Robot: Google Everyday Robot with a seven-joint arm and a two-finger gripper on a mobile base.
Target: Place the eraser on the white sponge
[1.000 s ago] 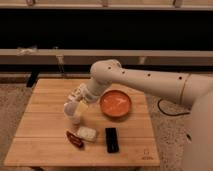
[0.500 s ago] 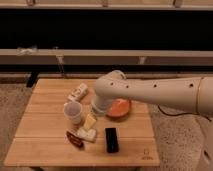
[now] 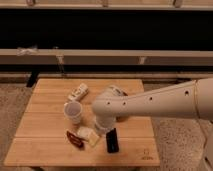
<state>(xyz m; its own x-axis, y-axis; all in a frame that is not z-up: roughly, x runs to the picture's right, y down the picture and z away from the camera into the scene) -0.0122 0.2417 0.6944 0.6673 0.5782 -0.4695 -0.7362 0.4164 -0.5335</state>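
The eraser [image 3: 112,141] is a flat black bar lying on the wooden table [image 3: 45,150] near its front edge. The white sponge [image 3: 89,136] lies flat just left of it. My gripper [image 3: 102,130] hangs at the end of the white arm [image 3: 150,104], low over the gap between the sponge and the eraser's far end. The arm leaves the gripper's tips in view.
A dark red elongated object [image 3: 74,139] lies left of the sponge. A white cup [image 3: 73,111] stands behind it. A whitish block with dark marks [image 3: 78,92] lies further back. An orange bowl [image 3: 122,118] is mostly hidden behind the arm.
The arm has swung forward and down across the table, now covering the orange bowl. The gripper has moved from near the cup to just above the sponge and eraser.
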